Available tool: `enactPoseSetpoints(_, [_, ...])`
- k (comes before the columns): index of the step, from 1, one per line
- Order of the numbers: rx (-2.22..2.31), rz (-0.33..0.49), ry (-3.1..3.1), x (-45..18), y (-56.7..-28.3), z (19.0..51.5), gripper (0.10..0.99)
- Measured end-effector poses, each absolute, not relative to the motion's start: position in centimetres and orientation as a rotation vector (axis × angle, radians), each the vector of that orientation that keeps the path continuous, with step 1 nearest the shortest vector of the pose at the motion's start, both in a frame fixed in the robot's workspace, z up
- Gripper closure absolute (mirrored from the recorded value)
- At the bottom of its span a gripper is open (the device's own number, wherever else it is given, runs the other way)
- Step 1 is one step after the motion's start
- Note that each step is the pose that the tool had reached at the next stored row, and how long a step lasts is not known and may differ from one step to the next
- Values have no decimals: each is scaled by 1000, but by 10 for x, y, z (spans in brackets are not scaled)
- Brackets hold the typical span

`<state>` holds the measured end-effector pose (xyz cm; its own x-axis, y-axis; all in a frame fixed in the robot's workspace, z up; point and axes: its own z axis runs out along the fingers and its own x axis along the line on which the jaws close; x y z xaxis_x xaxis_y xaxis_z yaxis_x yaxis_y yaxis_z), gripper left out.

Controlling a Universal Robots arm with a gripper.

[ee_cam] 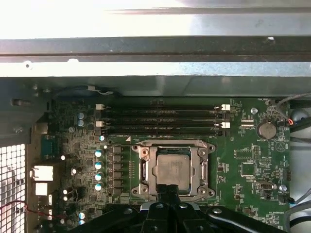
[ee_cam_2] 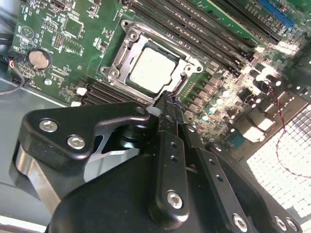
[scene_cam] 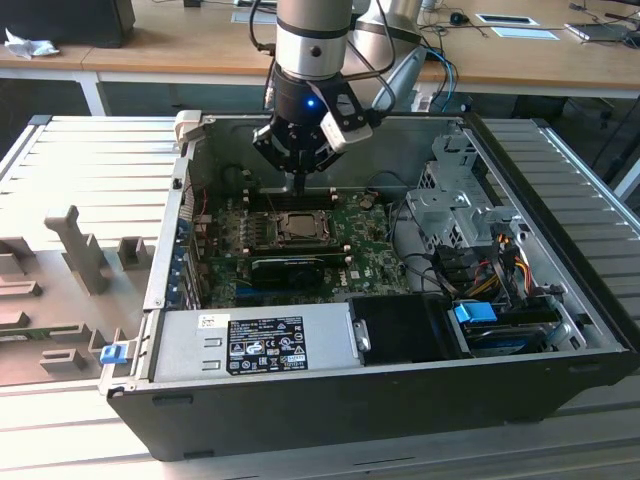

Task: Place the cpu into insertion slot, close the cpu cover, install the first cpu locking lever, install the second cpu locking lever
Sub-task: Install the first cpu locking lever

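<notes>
**Item: cpu installation, state of work**

- Setting: an open computer case (scene_cam: 400,410) lies on its side, with the motherboard (scene_cam: 370,250) exposed at the centre of the exterior view. A grey power supply box (scene_cam: 250,345) sits along the lower edge of the case.
- The cpu (ee_cam_2: 153,70): it is seated flat in the insertion slot (scene_cam: 268,232), silver top upward. The slot lies at mid-frame in the exterior view, just below the arm. Placement is judged done.
- The cpu cover (ee_cam: 171,151): it is seen lying down around the chip, its window framing the metal top. Closing is judged done, or very nearly.
- Locking levers: thin metal bars are seen along the sides of the frame. It cannot be told whether either is latched, so both lever steps are counted as unconfirmed.
- The gripper (ee_cam_2: 167,97): its fingers are pressed together with nothing between them. The tip is placed just beside the nearer edge of the cover frame, and contact cannot be told. In the exterior view it hangs just above the slot.
- Also present: long black memory slots (ee_cam: 163,119) run just beside the insertion slot.
</notes>
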<state>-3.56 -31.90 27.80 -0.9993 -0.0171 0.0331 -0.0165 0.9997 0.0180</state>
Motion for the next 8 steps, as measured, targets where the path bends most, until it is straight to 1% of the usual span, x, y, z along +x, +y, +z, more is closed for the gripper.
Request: enactPoseSetpoints(8, [55, -36, -3117, -45, -319, 277, 980])
